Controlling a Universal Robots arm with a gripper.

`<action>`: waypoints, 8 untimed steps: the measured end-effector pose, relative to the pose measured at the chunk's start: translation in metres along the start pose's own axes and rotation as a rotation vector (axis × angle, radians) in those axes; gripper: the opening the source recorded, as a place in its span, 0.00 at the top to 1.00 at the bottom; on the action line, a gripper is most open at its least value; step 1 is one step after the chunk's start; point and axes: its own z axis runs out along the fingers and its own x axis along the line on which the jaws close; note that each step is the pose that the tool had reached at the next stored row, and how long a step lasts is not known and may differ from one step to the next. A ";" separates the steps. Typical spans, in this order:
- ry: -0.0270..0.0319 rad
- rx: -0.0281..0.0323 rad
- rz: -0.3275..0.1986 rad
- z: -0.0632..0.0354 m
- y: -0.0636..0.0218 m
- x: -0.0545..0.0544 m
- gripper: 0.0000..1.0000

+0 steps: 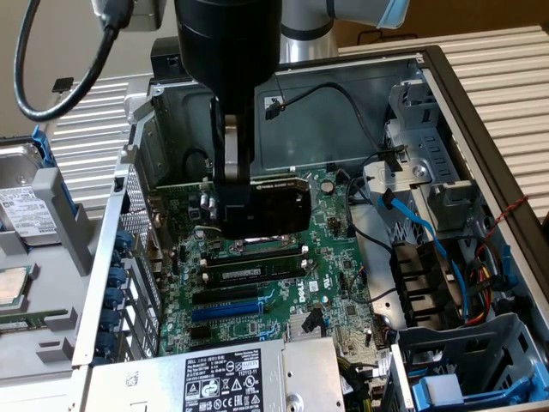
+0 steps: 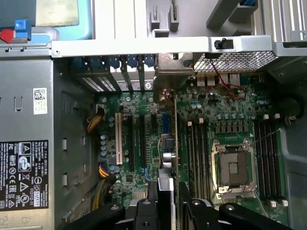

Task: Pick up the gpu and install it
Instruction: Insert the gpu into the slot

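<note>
Insertion looks to be the step in hand: the fingers [image 2: 184,195] are clamped on the gpu [image 2: 166,184], one on each face, and the card stands on edge inside the open case [image 1: 283,103], over the motherboard [image 2: 139,120]. In the exterior view the gripper [image 1: 236,210] hangs above the board with the gpu's black shroud facing the exterior camera, close over the socket [image 2: 232,165]. From the wrist, the card is seen edge-on, running away from the fingers along the line of the blue slot [image 2: 165,122], with its silver bracket [image 2: 175,62] up at the case's rear wall. I cannot tell whether its lower edge is touching a slot or just above one. By my reading, the next move calls for the card's edge to line up squarely with that slot and the bracket to meet its rear opening, then a straight, even press down without tilt. Counted: one gpu, one gripper, one motherboard, one empty socket, one white slot [image 2: 118,139], one blue slot, and one power supply [image 1: 219,378] with its label.
</note>
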 end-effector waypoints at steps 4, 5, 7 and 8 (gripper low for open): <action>0.0012 -0.0224 0.001 0.0030 0.0011 -0.002 0.73; 0.0018 -0.0260 0.001 0.0042 0.0010 -0.002 0.73; 0.0024 -0.0276 0.001 0.0075 0.0007 -0.002 0.73; 0.0023 -0.0278 0.001 0.0093 0.0005 -0.002 0.73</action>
